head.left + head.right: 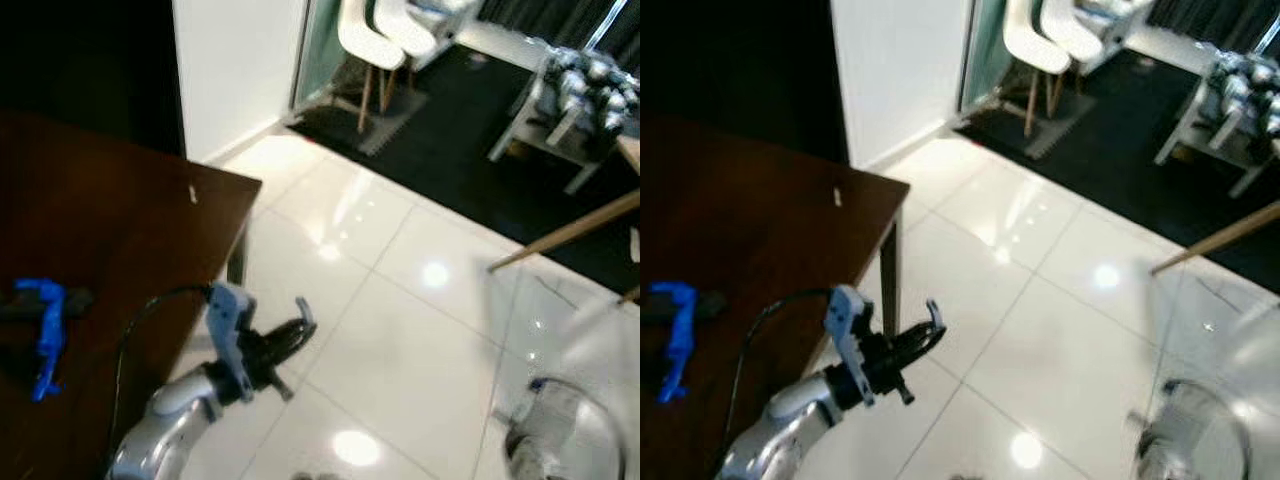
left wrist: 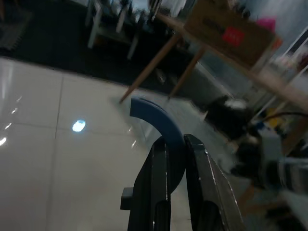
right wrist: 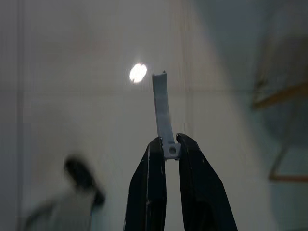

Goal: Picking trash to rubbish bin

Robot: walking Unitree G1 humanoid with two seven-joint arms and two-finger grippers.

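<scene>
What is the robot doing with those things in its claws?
The robot is carrying trash in both grippers. Its left gripper is shut on a curved blue piece, held out over the white tiled floor beside a dark wooden table. Its right gripper pinches a thin grey strip. No bin can be made out.

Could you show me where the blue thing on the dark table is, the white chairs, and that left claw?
blue object (image 1: 44, 335), left eye view, middle of its body.
white chairs (image 1: 366, 38), left eye view, nearer chair's seat shell.
left gripper (image 1: 300, 322), left eye view, between its fingers' tips.
</scene>
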